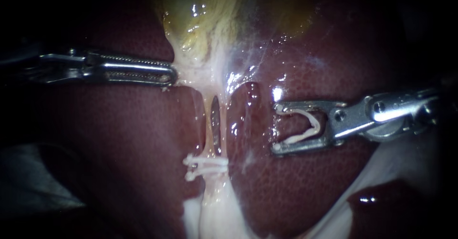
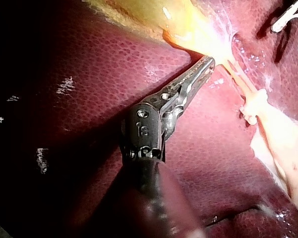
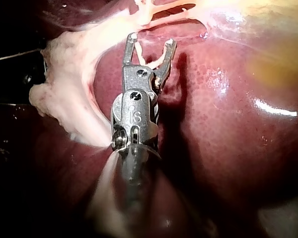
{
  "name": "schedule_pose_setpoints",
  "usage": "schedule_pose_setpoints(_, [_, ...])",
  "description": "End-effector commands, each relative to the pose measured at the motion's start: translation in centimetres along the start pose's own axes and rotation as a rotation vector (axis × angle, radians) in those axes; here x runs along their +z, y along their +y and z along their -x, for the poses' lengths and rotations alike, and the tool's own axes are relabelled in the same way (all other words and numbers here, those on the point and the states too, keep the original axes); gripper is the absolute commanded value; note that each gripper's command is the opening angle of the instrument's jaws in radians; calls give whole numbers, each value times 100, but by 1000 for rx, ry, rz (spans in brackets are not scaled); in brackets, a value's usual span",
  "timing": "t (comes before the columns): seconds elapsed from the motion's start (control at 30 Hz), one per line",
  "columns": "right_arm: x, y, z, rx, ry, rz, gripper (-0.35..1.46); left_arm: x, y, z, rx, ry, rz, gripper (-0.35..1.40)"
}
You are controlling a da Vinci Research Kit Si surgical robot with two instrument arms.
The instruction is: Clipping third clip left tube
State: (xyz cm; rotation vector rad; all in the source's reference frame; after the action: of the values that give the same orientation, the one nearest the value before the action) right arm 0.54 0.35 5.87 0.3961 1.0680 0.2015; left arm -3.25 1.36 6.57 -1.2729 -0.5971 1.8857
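A pale tube (image 1: pixel 208 134) runs down from the yellow gallbladder (image 1: pixel 214 15) between dark red lobes of liver (image 1: pixel 119 139). Beside the tube is a dark slit. Two white clips (image 1: pixel 205 167) sit across the tube low down. My left instrument (image 1: pixel 171 75) comes in level from the left, its long toothed jaws shut on the pale tissue just under the gallbladder, as the left wrist view also shows (image 2: pixel 208 62). My right instrument (image 1: pixel 275 128) lies to the right of the tube and apart from it. Its jaws stand wide with a bent white clip (image 1: pixel 307 124) held between them.
Shiny liver (image 1: pixel 296 186) surrounds the tube on both sides. White fatty tissue (image 1: pixel 214 215) spreads below the clips and along the lower right. In the right wrist view, my right instrument's jaws (image 3: pixel 153 39) point at pale strands ahead, with a lumpy white mass (image 3: pixel 64 89) beside them.
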Motion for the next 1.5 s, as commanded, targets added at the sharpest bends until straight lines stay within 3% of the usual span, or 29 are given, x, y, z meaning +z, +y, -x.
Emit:
schedule_pose_setpoints(0.03, [-1,0,0,0,0,0,50,-1,0,0,0,0,0,-35])
schedule_pose_setpoints(0.27, [-1,0,0,0,1,-5,50,-29,16,-24,-21,-5,12,-35])
schedule_pose_setpoints(0.4, [1,0,-2,1,3,-10,50,-54,26,-42,-9,18,7,-35])
schedule_pose_setpoints(0.5, [6,0,-5,3,11,-30,50,-62,30,-46,-7,21,5,-35])
schedule_pose_setpoints(0.7, [32,0,-16,19,41,-62,50,-57,31,-42,1,23,1,-35])
schedule_pose_setpoints(0.83, [58,-1,-22,90,100,-82,49,-57,31,-42,1,23,1,-35])
schedule_pose_setpoints(1.07, [103,-5,-22,148,125,-121,49,-56,31,-42,1,23,0,-35])
schedule_pose_setpoints(1.27, [132,5,-15,193,143,-133,49,-56,31,-42,1,23,0,-35])
schedule_pose_setpoints(1.5, [146,23,9,223,141,-128,49,-56,31,-41,1,23,0,-35])
